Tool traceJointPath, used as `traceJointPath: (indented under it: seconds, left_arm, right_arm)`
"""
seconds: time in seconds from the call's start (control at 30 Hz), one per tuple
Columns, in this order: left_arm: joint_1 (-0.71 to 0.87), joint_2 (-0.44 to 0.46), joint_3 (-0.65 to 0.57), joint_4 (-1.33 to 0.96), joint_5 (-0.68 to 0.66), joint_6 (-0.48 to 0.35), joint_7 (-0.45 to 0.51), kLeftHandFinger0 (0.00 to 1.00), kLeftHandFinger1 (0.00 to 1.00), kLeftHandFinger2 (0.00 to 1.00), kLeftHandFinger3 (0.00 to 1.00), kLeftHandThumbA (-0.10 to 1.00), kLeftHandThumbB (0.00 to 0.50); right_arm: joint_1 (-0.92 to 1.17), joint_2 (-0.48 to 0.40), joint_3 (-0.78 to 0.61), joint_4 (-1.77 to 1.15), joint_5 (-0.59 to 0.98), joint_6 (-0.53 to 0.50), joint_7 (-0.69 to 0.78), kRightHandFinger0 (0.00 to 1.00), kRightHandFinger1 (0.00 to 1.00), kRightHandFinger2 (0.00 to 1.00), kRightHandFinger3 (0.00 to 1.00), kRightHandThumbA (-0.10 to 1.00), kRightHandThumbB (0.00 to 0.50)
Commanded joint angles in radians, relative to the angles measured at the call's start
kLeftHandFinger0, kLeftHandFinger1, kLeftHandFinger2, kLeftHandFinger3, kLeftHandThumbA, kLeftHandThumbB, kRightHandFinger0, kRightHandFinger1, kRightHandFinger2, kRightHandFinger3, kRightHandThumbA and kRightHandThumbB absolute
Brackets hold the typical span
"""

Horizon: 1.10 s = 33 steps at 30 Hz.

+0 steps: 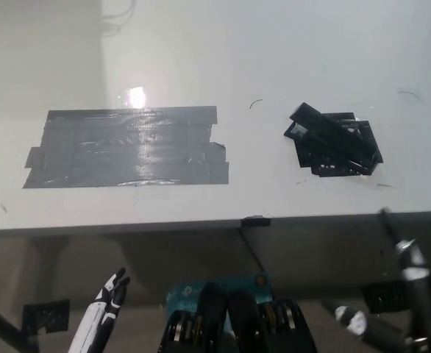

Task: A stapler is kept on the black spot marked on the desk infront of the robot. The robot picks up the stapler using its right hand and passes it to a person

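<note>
From the head camera I see the white desk (pixel 201 66) filling the upper part of the frame, its front edge running across just below the middle. The stapler (pixel 332 137) — black, lying diagonally — sits on the black spot (pixel 348 165), a patch of dark tape on the right side of the desk, with its farther end pointing toward the upper left. Nothing touches it.

Well apart to the left is a larger patch of grey tape (pixel 127 147), strips laid side by side, with a bright glare from overhead light at its upper edge.

My left hand (pixel 111 290) hangs below the desk edge at the lower left, white with dark fingers, which look loosely extended and hold nothing. My right hand (pixel 410 257) is at the lower right, also below the desk edge — I see a black finger with white patches rising toward the edge, and the thumb spread well apart from it. It is clear of the stapler.
</note>
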Motion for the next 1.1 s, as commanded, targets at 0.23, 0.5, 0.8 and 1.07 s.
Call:
traceJointPath:
  seconds: [0.23, 0.5, 0.8, 1.07]
  left_arm:
    - [-0.009, 0.01, 0.002, -0.008, 0.013, -0.05, 0.003, 1.0, 1.0, 1.0, 1.0, 1.0, 0.5]
    - [-0.013, 0.015, -0.002, -0.003, 0.019, -0.062, 0.002, 1.0, 1.0, 1.0, 1.0, 1.0, 0.5]
    - [-0.016, 0.014, -0.003, -0.003, 0.018, -0.059, 0.001, 1.0, 1.0, 1.0, 1.0, 1.0, 0.5]
    - [-0.024, 0.019, -0.007, -0.004, 0.024, -0.062, -0.004, 1.0, 1.0, 1.0, 1.0, 1.0, 0.5]
  right_arm:
    - [-0.546, -0.25, -0.106, -0.139, -0.099, 0.674, 0.271, 1.0, 1.0, 1.0, 1.0, 1.0, 0.276]
    - [-0.818, -0.254, -0.061, 0.245, -0.148, 0.687, 0.298, 1.0, 1.0, 1.0, 1.0, 1.0, 0.288]
    - [-1.022, -0.221, 0.027, 0.61, -0.202, 0.687, 0.282, 1.0, 1.0, 1.0, 1.0, 1.0, 0.321]
    - [-1.17, -0.189, 0.085, 0.958, -0.182, 0.687, 0.244, 1.0, 1.0, 1.0, 1.0, 1.0, 0.336]
